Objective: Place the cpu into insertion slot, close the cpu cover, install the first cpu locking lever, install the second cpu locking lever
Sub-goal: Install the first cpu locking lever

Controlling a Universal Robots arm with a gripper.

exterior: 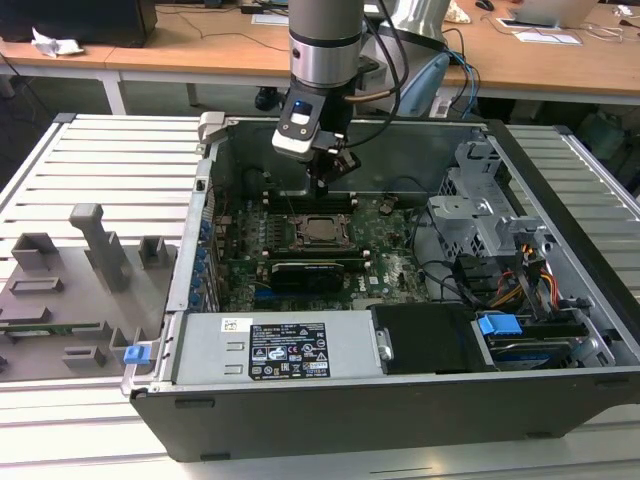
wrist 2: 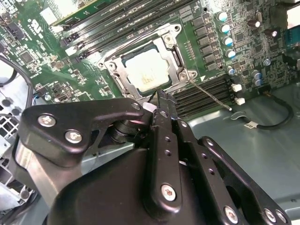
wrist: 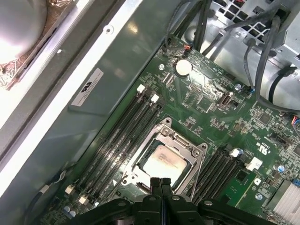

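Cpu (wrist 2: 149, 72), dull silver top facing up, seated in the insertion slot (wrist: 142, 159) on the green motherboard (exterior: 390, 250) inside the open computer case (exterior: 400, 400), which rests on the slatted counter (exterior: 100, 160). The cpu cover (wrist 2: 176, 56) lies flat over the chip, and its square cut-out frames the metal top. A thin metal lever (wrist 2: 211, 93) runs from one corner of the cover out across the neighbouring memory slots (wrist 2: 206, 91); whether it is latched cannot be told. The end effector (wrist: 161, 180) hangs just above the socket's edge, its two black fingers (wrist: 154, 183) pressed together with nothing between them. In the second wrist view the fingertips sit right beside the cover's rim, near the corner where the lever begins; contact cannot be confirmed. In the exterior view the arm descends from above into the case, with the end effector over the socket and a black graphics card (exterior: 315, 272) lying just in front of the cpu.
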